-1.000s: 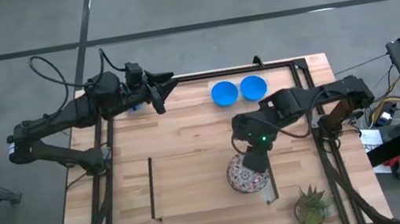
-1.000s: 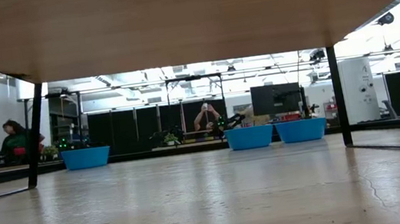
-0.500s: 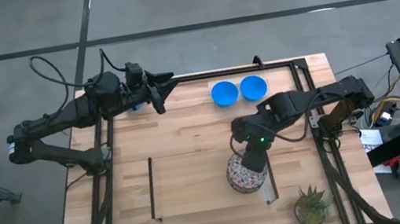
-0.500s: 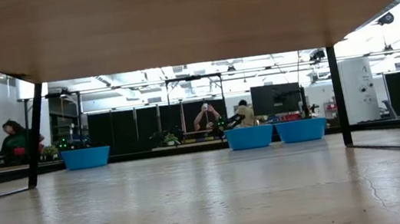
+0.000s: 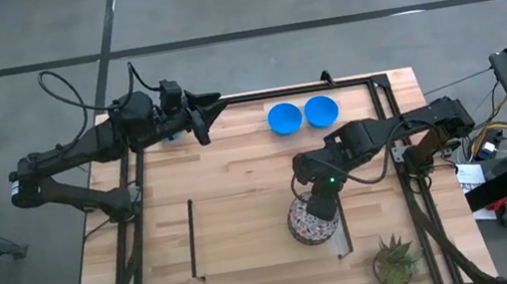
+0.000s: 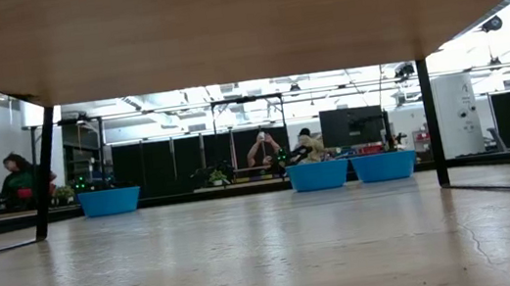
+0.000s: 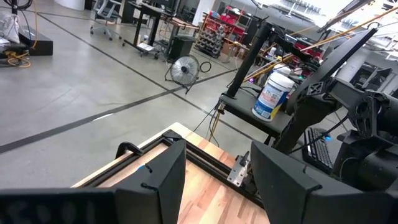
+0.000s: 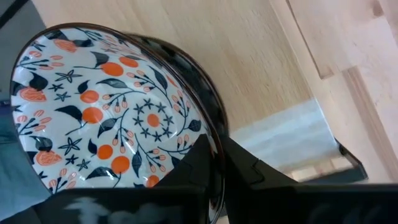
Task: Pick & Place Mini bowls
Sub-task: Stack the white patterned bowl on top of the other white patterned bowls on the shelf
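Overhead, two blue mini bowls [image 5: 301,115] sit side by side at upper centre of the wooden surface [image 5: 240,184], and a patterned mini bowl [image 5: 304,220] lies lower right of centre beside a small green plant [image 5: 394,260]. Right pincer [image 5: 317,215] sits on that bowl's rim. Left pincer [image 5: 200,122] hangs at the upper-left edge, fingers half open. Low view: three blue bowls [image 6: 319,175] line the far edge, with people possibly seated beyond. Right wrist view: the fingers [image 8: 205,163] pinch the floral bowl's rim, closed tight on it.
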### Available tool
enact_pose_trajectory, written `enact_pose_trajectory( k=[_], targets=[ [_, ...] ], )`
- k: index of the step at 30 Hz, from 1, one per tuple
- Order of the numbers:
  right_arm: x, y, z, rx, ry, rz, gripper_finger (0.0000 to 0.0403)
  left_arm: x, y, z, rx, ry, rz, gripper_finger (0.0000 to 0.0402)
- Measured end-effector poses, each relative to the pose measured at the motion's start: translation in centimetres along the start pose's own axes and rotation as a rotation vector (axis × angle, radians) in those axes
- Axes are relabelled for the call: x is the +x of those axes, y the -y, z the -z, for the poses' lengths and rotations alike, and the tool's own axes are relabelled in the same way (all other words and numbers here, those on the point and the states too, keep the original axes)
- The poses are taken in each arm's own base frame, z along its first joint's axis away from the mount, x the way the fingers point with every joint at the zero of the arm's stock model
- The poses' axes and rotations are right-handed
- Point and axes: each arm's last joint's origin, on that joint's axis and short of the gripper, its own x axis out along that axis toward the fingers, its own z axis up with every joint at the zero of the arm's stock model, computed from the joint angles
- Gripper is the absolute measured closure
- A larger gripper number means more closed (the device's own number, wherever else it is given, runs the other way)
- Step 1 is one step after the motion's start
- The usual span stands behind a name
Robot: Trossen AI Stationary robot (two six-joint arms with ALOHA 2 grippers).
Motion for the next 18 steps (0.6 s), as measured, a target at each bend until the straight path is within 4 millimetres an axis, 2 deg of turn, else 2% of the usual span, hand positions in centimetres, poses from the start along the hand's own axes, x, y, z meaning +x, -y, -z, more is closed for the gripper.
enact_pose_trajectory(
  k=[18],
  targets=[
    [0.07, -0.26, -0.17, -0.048, 0.017, -0.028, 0.0379, 0.02, -0.01, 0.04, 0.003, -0.001, 0.000, 0.0218]
  ],
)
